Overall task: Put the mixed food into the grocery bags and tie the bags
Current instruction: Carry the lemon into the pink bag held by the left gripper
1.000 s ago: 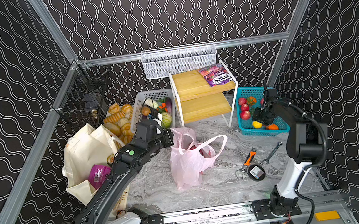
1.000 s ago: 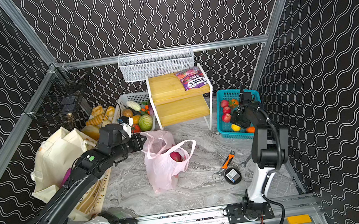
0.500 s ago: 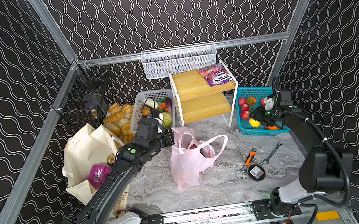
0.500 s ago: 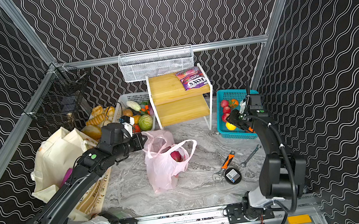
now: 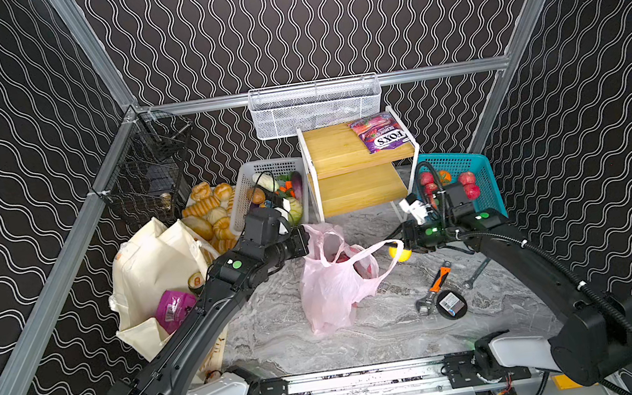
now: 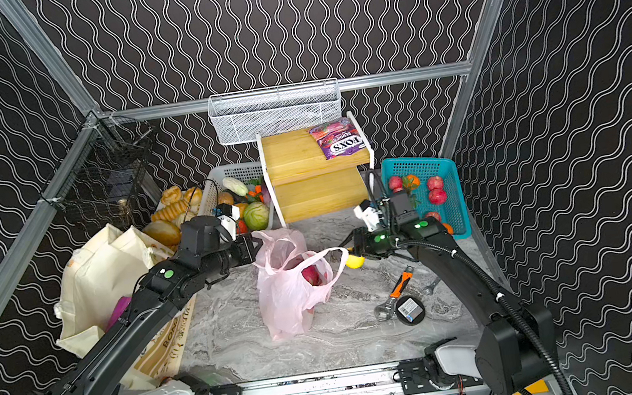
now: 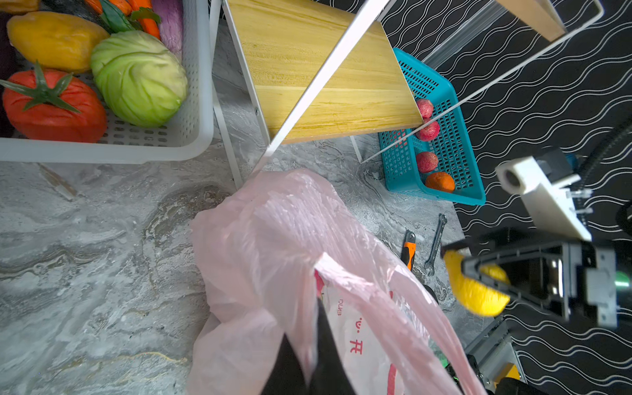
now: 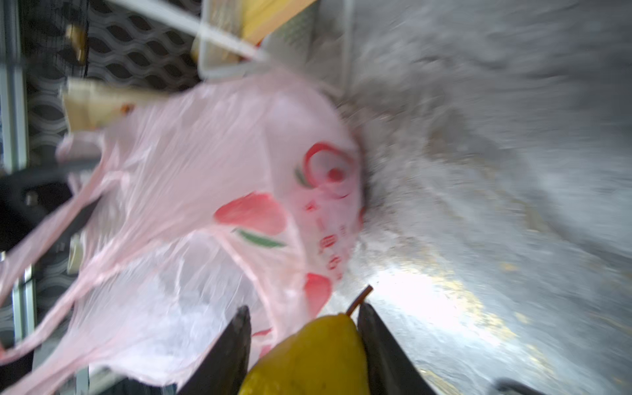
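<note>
left gripper (image 7: 312,342) is pinched shut on the rim of the pink bag (image 5: 332,293), propping its mouth open mid-table, presumably so the right gripper (image 8: 302,316), clamped on the yellow pear (image 5: 401,254) just beside it, can drop that in

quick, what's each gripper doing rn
left gripper: closed, pinching the pink bag at its rim
right gripper: closed on the yellow pear
</note>
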### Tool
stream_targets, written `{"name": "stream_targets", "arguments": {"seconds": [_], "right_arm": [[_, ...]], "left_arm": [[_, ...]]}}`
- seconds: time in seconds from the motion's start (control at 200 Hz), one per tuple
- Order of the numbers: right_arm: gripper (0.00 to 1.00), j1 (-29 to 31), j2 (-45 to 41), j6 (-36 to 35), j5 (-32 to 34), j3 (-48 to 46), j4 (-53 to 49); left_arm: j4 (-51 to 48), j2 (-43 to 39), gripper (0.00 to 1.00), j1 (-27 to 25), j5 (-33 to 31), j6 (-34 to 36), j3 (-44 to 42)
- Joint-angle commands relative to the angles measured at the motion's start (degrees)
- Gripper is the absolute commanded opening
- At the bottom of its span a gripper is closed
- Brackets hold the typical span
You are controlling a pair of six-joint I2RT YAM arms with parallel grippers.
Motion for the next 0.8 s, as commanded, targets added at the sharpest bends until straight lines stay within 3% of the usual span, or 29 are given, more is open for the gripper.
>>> {"name": "stream_targets", "arguments": {"seconds": [0.0, 0.225, 0.455, 0.636, 0.796], "right_arm": [[0.48, 3.7, 1.0, -2.7, -2.4, 0.8, 4.7], [0.46, 12.7, 6.0, -7.3, -6.0, 5.3, 6.2], [0.46, 16.3, 7.6, -9.5, -6.2, 4.5, 7.1], [0.48, 18.8, 11.9, -11.3, -4.2, 8.0, 7.6], [0.5, 19.9, 16.6, -8.7, 2.1, 13.8, 13.2]], "left_arm": [[2.3, -0.3, 0.0, 0.1, 1.1, 0.7, -0.5], [1.9, -0.6, 0.0, 0.1, 1.1, 0.5, -0.5], [1.7, -0.7, 0.0, 0.2, 0.5, 0.6, -0.6], [2.3, -0.3, 0.0, 0.1, 1.1, 0.3, -0.4], [1.7, -0.3, 0.0, 0.2, 0.4, 0.4, -0.1]]}}
